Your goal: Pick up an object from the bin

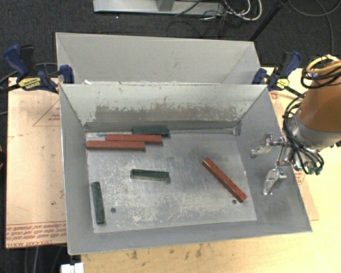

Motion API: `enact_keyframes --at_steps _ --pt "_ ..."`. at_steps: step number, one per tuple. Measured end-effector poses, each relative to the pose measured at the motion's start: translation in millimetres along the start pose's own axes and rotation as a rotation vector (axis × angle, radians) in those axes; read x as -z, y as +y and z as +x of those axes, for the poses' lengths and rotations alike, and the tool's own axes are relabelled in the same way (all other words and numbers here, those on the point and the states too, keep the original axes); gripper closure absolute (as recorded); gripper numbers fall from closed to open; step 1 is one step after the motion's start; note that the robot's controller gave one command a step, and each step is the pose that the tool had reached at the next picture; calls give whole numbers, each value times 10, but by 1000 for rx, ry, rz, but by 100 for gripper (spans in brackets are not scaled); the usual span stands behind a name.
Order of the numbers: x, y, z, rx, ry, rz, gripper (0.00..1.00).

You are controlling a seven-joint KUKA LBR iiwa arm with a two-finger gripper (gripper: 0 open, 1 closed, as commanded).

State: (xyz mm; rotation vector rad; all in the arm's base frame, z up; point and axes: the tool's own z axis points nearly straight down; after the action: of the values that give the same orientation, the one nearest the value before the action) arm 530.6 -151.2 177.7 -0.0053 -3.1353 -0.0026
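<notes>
Camera view is showing the gripper (260, 171) hanging over the right sloping wall of the grey metal bin (159, 98). Its two fingers are standing wide apart and nothing is sitting between them, so it is holding nothing.

The nearest thing is a long red-brown bar (224, 179). It is lying diagonally on the bin floor at the right, with its lower end near the foot of the right wall. It is sitting just left of the gripper and is not touching it.

A short dark green bar (150, 176) is lying flat near the middle of the floor, well apart from the gripper. Another dark green bar (97, 202) is lying lengthwise in the front left corner.

Along the back wall, two red-brown bars (115, 145) are lying side by side and overlapping. A third dark green bar (150, 131) is lying just behind them against the wall.
</notes>
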Motion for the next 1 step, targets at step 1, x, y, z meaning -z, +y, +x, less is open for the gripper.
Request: enact_keyframes --at_steps 1 --pt "42 7 -19 3 -7 1 0"
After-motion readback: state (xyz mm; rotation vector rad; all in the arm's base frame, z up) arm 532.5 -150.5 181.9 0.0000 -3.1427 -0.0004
